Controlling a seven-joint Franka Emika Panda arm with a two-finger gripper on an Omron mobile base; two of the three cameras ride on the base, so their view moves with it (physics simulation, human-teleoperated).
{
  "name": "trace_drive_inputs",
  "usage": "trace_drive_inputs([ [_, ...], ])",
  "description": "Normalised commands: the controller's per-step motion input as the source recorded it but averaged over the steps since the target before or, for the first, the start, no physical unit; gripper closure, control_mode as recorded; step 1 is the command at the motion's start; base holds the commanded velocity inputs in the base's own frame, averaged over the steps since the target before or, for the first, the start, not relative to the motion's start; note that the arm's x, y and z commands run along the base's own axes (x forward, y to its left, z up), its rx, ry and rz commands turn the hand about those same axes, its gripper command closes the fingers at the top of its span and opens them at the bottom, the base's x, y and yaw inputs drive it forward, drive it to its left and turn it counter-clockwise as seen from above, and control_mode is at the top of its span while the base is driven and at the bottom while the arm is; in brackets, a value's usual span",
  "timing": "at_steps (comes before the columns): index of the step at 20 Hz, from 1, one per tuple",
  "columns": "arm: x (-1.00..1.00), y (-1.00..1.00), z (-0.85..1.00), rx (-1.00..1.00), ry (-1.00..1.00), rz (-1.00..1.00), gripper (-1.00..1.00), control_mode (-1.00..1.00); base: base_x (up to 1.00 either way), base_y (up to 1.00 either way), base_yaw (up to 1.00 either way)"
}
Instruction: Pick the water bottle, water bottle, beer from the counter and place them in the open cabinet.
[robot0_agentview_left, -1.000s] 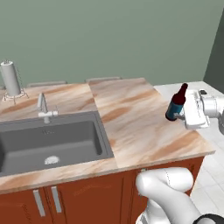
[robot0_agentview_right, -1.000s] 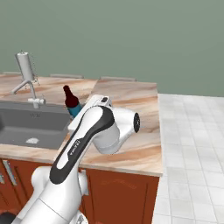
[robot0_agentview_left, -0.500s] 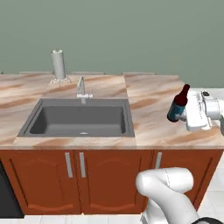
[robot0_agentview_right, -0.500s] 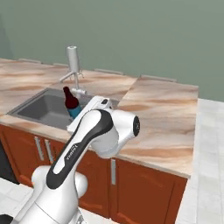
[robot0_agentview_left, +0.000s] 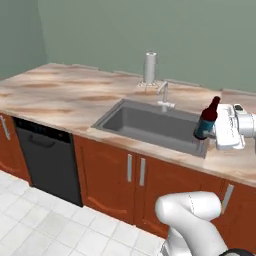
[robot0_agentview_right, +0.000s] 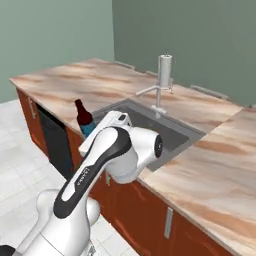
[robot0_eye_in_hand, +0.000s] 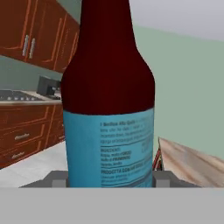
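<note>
Carrying the beer (robot0_agentview_left: 206, 120), the gripper (robot0_agentview_left: 213, 131) clamps its teal label in front of the counter; next comes reaching the open cabinet's shelf.

Our base has kept turning, so the whole outlook has swung and we take that as camera motion, not as things moving. In the left base view the sink (robot0_agentview_left: 155, 125) has slid from 9 o'clock to the middle, the counter (robot0_agentview_left: 65, 97) now runs off toward 10 o'clock, and a black dishwasher front (robot0_agentview_left: 47, 160) and white floor tiles (robot0_agentview_left: 55, 225) have come in at 8 o'clock. In the right base view the tap (robot0_agentview_right: 157, 92) has gone from 10 o'clock toward 1 o'clock. The beer (robot0_agentview_left: 207, 120) has kept its place at 3 o'clock in the left view, riding along in the gripper (robot0_agentview_left: 216, 131)
</note>
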Motion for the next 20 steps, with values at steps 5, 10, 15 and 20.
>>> trace_drive_inputs([
  [5, 0.00, 0.00, 0.00, 0.00, 0.00, 0.00, 1.00, 1.00, 0.16, 0.05, 0.89],
  [10, 0.00, 0.00, 0.00, 0.00, 0.00, 0.00, 1.00, 1.00, 0.12, 0.13, 0.91],
  [15, 0.00, 0.00, 0.00, 0.00, 0.00, 0.00, 1.00, 1.00, 0.06, 0.17, 0.90],
  [20, 0.00, 0.00, 0.00, 0.00, 0.00, 0.00, 1.00, 1.00, 0.00, 0.23, 0.82],
])
